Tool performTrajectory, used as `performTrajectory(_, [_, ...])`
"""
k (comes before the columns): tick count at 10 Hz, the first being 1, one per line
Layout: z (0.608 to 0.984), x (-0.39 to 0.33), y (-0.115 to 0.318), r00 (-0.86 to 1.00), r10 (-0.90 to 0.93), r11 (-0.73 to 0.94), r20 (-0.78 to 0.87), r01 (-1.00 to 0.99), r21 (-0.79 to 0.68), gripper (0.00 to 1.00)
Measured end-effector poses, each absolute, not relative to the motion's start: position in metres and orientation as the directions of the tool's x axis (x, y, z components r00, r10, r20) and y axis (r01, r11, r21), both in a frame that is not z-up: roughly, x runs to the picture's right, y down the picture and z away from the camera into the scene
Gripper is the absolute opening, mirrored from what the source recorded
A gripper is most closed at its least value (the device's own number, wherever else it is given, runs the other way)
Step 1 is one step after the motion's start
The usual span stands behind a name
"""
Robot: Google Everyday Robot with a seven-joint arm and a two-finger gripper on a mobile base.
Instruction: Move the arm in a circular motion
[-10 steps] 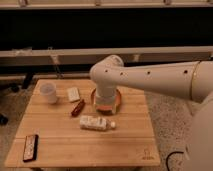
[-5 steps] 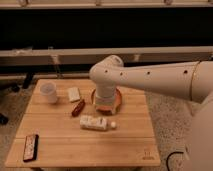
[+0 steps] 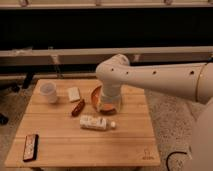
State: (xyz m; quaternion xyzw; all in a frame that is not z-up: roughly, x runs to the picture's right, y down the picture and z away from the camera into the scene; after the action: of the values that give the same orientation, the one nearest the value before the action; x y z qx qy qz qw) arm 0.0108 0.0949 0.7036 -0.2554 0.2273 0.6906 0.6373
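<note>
The large cream-white arm point(image 3: 160, 77) reaches in from the right, its thick tube ending in a bulbous joint point(image 3: 112, 72) above the middle of the wooden table point(image 3: 65, 145). From that joint it points straight down. The gripper point(image 3: 109, 106) hangs well above an orange-brown bowl point(image 3: 96, 95) at the table's centre back.
On the table lie a white bottle on its side point(image 3: 96, 122), a reddish-brown object point(image 3: 78, 107), a small pale block point(image 3: 74, 94), a translucent cup point(image 3: 48, 92) at the left, and a dark remote-like device point(image 3: 31, 147) at the front left. A dark shelf unit runs behind.
</note>
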Motion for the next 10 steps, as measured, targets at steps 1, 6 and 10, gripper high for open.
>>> performTrajectory(1, [0.705,0.005,0.092,-0.053,0.766,-0.083,-0.640,-0.996,-0.018,0.65])
performTrajectory(6, [0.716,0.026,0.079,-0.048,0.767,-0.077,-0.640,-0.997,-0.016,0.65])
performTrajectory(10, [0.714,0.020,0.081,-0.038,0.769,-0.069,-0.638,-0.997,-0.023,0.65])
